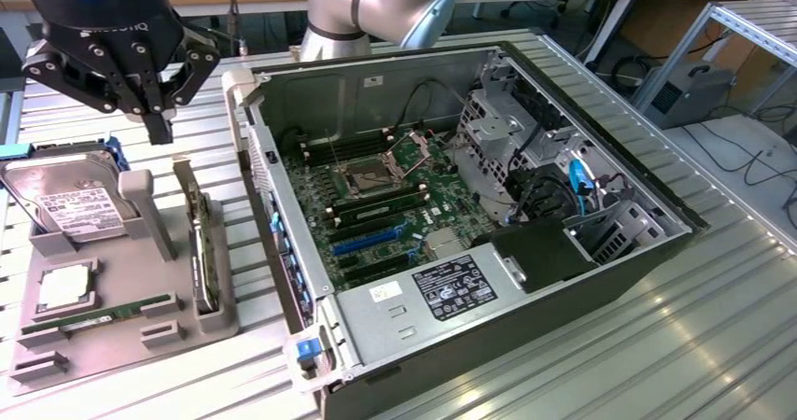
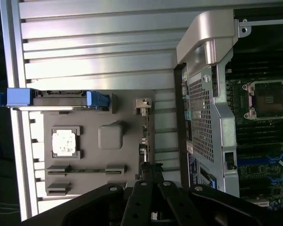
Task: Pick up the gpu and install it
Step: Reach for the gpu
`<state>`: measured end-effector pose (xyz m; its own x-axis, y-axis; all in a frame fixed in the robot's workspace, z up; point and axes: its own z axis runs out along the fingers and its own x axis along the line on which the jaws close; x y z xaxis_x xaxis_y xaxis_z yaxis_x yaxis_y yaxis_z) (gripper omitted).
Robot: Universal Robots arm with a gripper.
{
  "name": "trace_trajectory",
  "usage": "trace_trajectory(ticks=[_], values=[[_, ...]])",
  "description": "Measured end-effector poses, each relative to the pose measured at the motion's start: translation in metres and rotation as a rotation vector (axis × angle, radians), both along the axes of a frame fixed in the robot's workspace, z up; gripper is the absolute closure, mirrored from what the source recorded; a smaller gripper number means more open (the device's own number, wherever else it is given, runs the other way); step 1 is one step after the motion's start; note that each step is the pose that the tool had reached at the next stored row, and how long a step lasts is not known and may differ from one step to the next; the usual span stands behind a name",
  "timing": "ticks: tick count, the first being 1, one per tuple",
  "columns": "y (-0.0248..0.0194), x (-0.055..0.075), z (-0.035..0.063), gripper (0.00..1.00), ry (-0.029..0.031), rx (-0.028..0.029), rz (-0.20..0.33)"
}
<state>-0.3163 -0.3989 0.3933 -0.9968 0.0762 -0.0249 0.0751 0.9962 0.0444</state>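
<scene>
The gpu is a thin dark card standing on edge in a slot along the grey holder, on the side nearest the computer case. In the wrist view the gpu appears edge-on, its metal bracket at the far end. My gripper hangs above the holder's back end, between the hard drive and the gpu. Its fingers are shut with nothing held. Seen from the wrist, the gripper has its tips over the near end of the card.
The open computer case lies at the exterior view's centre, with the motherboard and a blue slot exposed. The holder also carries a processor and a green memory stick. Ribbed metal table surrounds everything.
</scene>
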Motion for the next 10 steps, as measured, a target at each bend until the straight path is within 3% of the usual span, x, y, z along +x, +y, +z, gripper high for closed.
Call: trace_trajectory(ticks=[10], values=[[0.0000,-0.0077,0.0000,0.89,0.0000,0.0000,0.000]])
